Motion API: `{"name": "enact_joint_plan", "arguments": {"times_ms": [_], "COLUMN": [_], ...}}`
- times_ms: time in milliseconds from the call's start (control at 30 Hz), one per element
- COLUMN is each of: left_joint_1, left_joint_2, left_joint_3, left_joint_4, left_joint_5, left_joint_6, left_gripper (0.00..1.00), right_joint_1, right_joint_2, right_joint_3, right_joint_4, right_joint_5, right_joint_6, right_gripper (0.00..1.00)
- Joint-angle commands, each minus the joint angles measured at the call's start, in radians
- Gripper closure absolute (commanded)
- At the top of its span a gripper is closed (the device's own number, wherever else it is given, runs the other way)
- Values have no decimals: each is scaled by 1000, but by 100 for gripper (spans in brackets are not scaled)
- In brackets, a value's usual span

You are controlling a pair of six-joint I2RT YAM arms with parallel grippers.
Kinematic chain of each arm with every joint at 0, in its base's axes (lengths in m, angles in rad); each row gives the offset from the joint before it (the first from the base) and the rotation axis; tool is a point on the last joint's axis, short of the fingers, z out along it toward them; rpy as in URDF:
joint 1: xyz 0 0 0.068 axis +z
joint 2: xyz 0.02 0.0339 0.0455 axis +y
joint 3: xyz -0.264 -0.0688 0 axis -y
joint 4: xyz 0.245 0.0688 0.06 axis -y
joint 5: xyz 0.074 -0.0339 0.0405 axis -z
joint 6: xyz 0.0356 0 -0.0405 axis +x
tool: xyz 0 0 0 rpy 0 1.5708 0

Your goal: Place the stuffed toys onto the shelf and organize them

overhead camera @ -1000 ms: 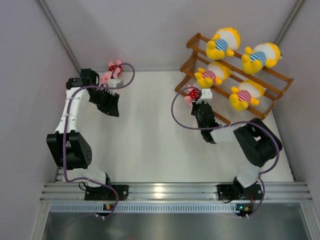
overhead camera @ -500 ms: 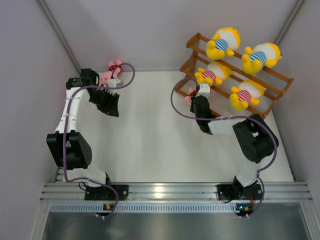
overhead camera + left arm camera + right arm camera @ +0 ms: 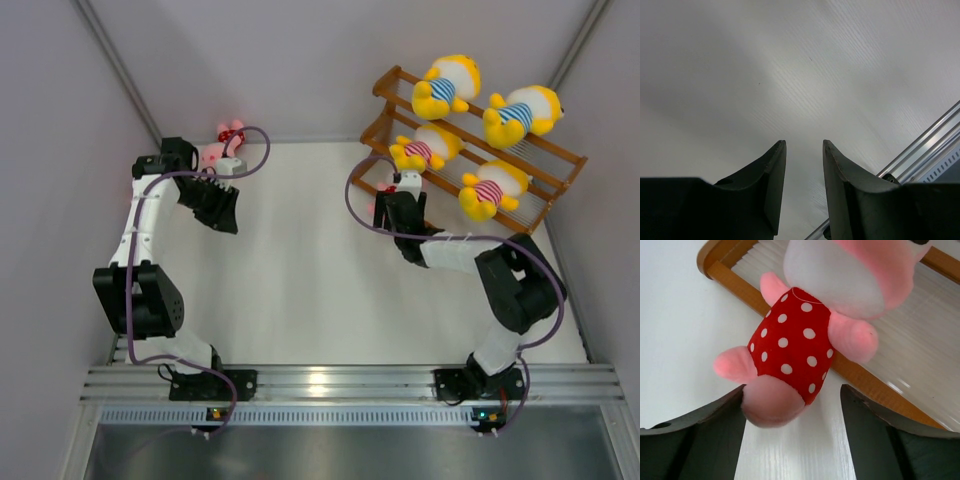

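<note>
My right gripper is at the left end of the shelf's lowest tier, jaws open. Between them a pink stuffed toy in a red white-dotted outfit lies head-first over the shelf's front rail; one foot hangs by the left finger. From above, only a bit of that toy shows. Yellow stuffed toys in striped shirts sit on the upper tiers: two on top, two below. Another pink toy lies in the back left corner behind my left gripper, which is open and holds nothing.
Grey walls close in the white table on the left, back and right. An aluminium rail with both arm bases runs along the near edge. The left wrist view shows bare tabletop and that rail.
My right gripper lowered the pink toy onto the shelf's lowest tier and opened, letting go of it. The left arm has not moved.
</note>
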Motion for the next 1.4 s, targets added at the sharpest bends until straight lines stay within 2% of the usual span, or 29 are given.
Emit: {"name": "enact_joint_plan", "arguments": {"times_ms": [0,200,433,533,567,633,667,767,867,1000,1167,1367], "left_joint_1": [0,0,0,0,0,0,0,-1,-1,-1,0,-1], "left_joint_2": [-43,-49,-44,-40,-38,-38,-37,-47,-54,-54,-52,-48], "left_joint_3": [12,4,-2,-1,3,6,7,6,4,6,7,13], "left_joint_4": [-9,-10,-9,-10,-9,-10,-10,-9,-10,-10,-10,-10], "left_joint_5": [19,22,17,17,17,17,16,11,0,-1,-7,-7], "left_joint_6": [20,29,35,35,30,26,26,27,29,24,24,20], "left_gripper": [59,59,59,59,59,59,59,59,59,59,59,59], "right_joint_1": [16,44,131,168,174,176,176,176,174,171,159,125], "right_joint_2": [-91,-180,-266,-241,-223,-175,-117,-7,84,179,270,342], "right_joint_3": [13,3,29,87,113,204,235,352,436,535,584,625], "right_joint_4": [-57,-123,-294,-388,-424,-546,-583,-729,-794,-834,-809,-754], "right_joint_5": [-16,-23,-16,-95,-126,-178,-181,-187,-171,-48,107,176], "right_joint_6": [-11,-24,-128,-233,-258,-353,-381,-470,-527,-594,-663,-719], "right_gripper": [26,23,23,33,43,55,67,82,91,100,100,100]}}
